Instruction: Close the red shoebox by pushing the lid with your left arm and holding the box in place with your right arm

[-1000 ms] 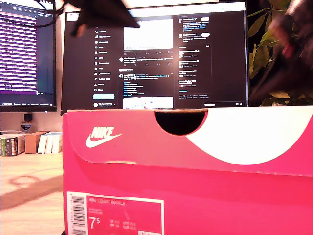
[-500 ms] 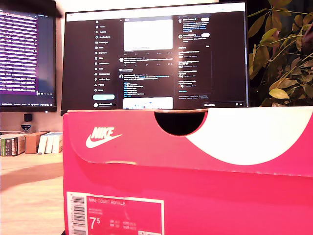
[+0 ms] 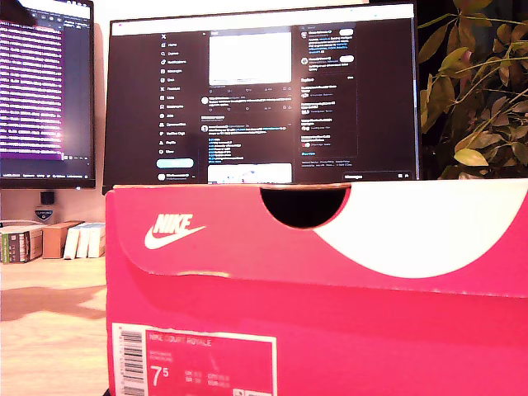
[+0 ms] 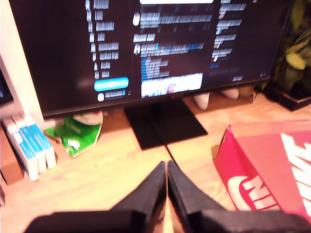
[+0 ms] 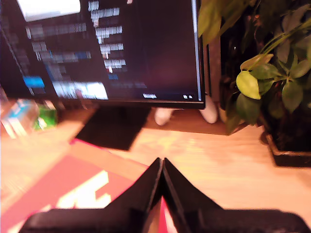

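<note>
The shoebox [image 3: 330, 289] is seen close up in the exterior view, filling the lower part of the frame out to that view's right edge. Its lid [image 3: 247, 231] is down over the box, with a white logo and a half-round notch at the top edge; a size label is stuck lower on the box end. The box stands on a wooden desk [image 3: 49, 330], in front of a monitor [image 3: 264, 91]. A second monitor [image 3: 45, 91] is seen at the exterior view's left, a plant [image 3: 478, 99] at its right, and small boxes [image 3: 49, 241] lie on the desk below the second monitor.

No arm is shown clearly in the exterior view. In the first wrist view my first gripper [image 4: 166, 167] is seen with its fingers pressed together, empty, above bare desk with the box beside it. In the second wrist view my second gripper [image 5: 162, 165] is likewise pressed together, empty, over the box near its far edge; contact cannot be told.
</note>
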